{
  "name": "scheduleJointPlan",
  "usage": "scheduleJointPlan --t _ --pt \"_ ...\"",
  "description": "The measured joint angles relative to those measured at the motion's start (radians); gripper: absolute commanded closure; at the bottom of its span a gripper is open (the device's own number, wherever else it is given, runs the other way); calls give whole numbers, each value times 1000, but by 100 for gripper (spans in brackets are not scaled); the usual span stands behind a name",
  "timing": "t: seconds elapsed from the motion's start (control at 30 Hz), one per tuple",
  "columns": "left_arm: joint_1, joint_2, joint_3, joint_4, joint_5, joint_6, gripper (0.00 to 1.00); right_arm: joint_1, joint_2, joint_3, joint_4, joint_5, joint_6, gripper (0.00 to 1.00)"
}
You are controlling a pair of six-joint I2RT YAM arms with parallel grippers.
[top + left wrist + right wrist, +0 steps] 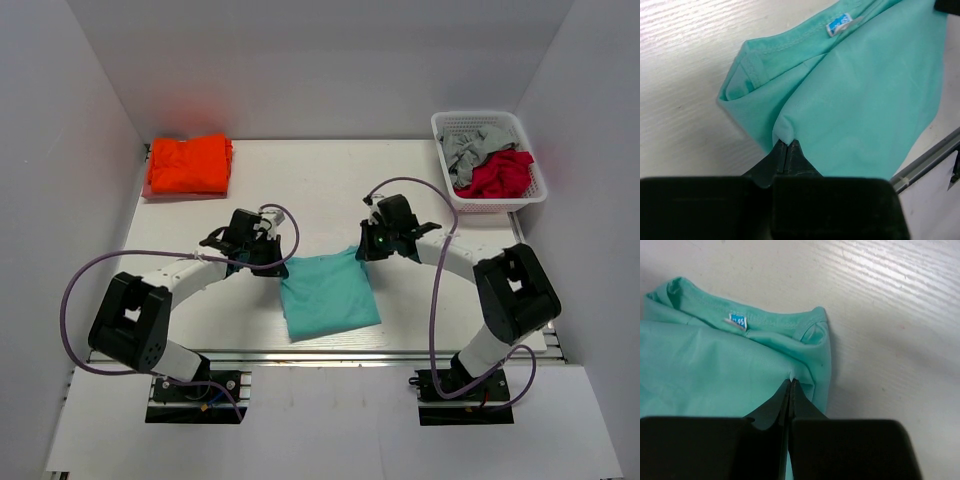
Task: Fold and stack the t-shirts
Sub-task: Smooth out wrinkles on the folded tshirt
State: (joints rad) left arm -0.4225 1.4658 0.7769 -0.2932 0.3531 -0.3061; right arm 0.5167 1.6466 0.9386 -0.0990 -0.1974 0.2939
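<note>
At the far left of the bench (320, 190), the folded orange t-shirt (188, 165) is lying as the start of the stack. My left end effector (786, 145) is pinching one far corner of the mint-teal t-shirt (328, 295), which is lying partly folded between my arms. My right end effector (790, 382) is clenching the other corner, beside the collar. I judge I am pulling the shirt away from the near edge to straighten it. Next, both arms should draw this edge evenly toward the far side.

bright, even light from above; soft shadows on the table (320, 170). wrist views look slightly soft, perhaps out of focus.
</note>
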Motion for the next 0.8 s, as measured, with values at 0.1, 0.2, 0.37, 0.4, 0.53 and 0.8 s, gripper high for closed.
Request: scheduleJointPlan --t 0.1,0.2,0.37,0.4,0.53,0.8 --pt "-13 -48 0 2 7 3 100 0 -77 -56 6 21 3 100" --pt "-25 -131 0 14 9 6 100 0 -192 -111 1 47 5 100" --pt "-27 -222 -2 69 -11 -2 100 0 -291 -131 23 89 6 100" --pt "-27 -224 -2 78 -33 -6 100 0 -290 -131 32 98 5 100" --pt "-25 -144 -2 107 -118 -35 100 -6 -218 -127 63 130 6 100" --pt "-18 177 74 160 -276 -106 100 -52 55 -100 183 175 33 100"
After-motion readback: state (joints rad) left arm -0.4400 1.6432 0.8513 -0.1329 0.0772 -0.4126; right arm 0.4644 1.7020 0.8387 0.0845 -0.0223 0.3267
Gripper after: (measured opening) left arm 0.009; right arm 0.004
